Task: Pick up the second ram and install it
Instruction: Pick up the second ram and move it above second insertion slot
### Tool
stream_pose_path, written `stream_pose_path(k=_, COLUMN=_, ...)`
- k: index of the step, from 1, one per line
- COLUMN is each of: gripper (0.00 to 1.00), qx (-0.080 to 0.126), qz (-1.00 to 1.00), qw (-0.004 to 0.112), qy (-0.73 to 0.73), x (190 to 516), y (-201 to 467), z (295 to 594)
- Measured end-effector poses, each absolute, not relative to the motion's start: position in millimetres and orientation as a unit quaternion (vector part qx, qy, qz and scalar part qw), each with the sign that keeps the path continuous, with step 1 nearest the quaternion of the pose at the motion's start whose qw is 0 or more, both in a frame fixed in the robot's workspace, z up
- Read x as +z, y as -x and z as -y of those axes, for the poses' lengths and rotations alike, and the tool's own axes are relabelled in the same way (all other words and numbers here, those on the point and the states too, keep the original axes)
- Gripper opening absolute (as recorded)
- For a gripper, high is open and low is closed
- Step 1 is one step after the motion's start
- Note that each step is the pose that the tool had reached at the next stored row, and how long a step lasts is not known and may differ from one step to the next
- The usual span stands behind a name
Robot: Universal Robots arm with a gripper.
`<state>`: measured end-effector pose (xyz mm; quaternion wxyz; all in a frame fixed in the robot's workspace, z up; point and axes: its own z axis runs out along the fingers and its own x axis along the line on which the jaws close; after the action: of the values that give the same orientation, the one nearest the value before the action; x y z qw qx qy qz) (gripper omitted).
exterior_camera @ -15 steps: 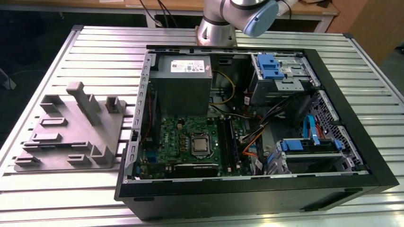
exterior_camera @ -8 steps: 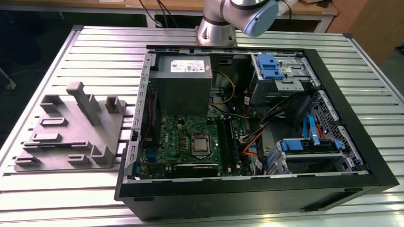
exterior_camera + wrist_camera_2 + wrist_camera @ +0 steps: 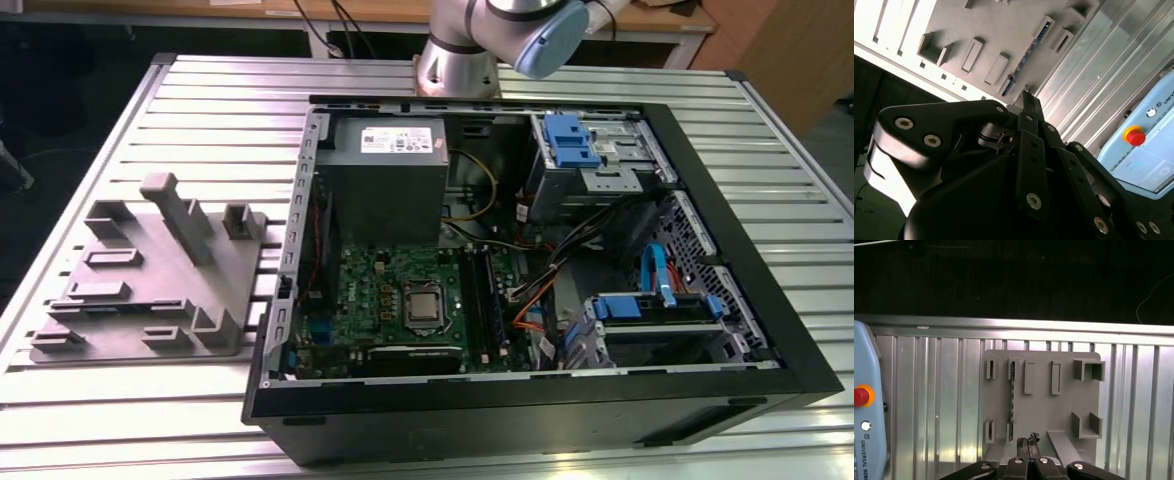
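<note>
now, pincer: the pincer (image 3: 1026,441) has its fingertips pressed together, with nothing seen between them.
ram: the second ram (image 3: 1013,400) stands on edge in the grey holder (image 3: 1064,410) on the ribbed table (image 3: 929,405), well apart from the open computer case (image 3: 694,250).
relation: the ram lies ahead of the pincer tips and a little off to one side. its near end is well below them, not touching.
long axis: it runs straight away from the pincer, along a pair of slots in the holder.
hidden: the ram's lower edge is sunk in the slots. the pincer's base is cut off. whether a free slot waits on the green motherboard (image 3: 400,290) i cannot tell.
</note>
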<state>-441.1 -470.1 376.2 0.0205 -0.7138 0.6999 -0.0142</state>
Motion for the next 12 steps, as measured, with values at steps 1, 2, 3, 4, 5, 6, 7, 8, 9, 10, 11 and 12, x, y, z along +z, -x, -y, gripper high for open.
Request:
stream_pose_path(k=1, gripper=0.1, qx=-0.014, qz=-0.701, qw=0.021, qy=0.713, x=375.5, y=441.2, z=470.6)
stream_pose_path(k=2, gripper=0.1, qx=-0.014, qz=-0.702, qw=0.02, qy=0.711, x=374.7, y=441.2, z=471.0)
stream_pose_path(k=3, gripper=0.1, qx=-0.014, qz=-0.703, qw=0.021, qy=0.71, x=373.7, y=441.2, z=471.3)
stream_pose_path(k=4, gripper=0.1, qx=-0.014, qz=-0.704, qw=0.02, qy=0.71, x=372.6, y=441.2, z=471.6)
stream_pose_path(k=5, gripper=0.1, qx=-0.014, qz=-0.705, qw=0.02, qy=0.709, x=371.5, y=441.2, z=471.8)
stream_pose_path(k=6, gripper=0.1, qx=-0.014, qz=-0.706, qw=0.02, qy=0.708, x=370.4, y=441.1, z=472.0)
stream_pose_path(k=7, gripper=0.1, qx=-0.014, qz=-0.707, qw=0.02, qy=0.707, x=369.0, y=441.2, z=472.1)
stream_pose_path(k=8, gripper=0.1, qx=-0.014, qz=-0.708, qw=0.02, qy=0.706, x=367.7, y=441.2, z=472.2)
stream_pose_path(k=9, gripper=0.1, qx=-0.014, qz=-0.709, qw=0.02, qy=0.705, x=366.3, y=441.2, z=472.4)
stream_pose_path(k=10, gripper=0.1, qx=-0.015, qz=-0.709, qw=0.02, qy=0.704, x=364.9, y=441.2, z=472.5)
stream_pose_path(k=11, gripper=0.1, qx=-0.015, qz=-0.71, qw=0.02, qy=0.704, x=363.5, y=441.2, z=472.6)
stream_pose_path(k=12, gripper=0.1, qx=-0.015, qz=-0.711, qw=0.02, qy=0.703, x=362.0, y=441.2, z=472.7)
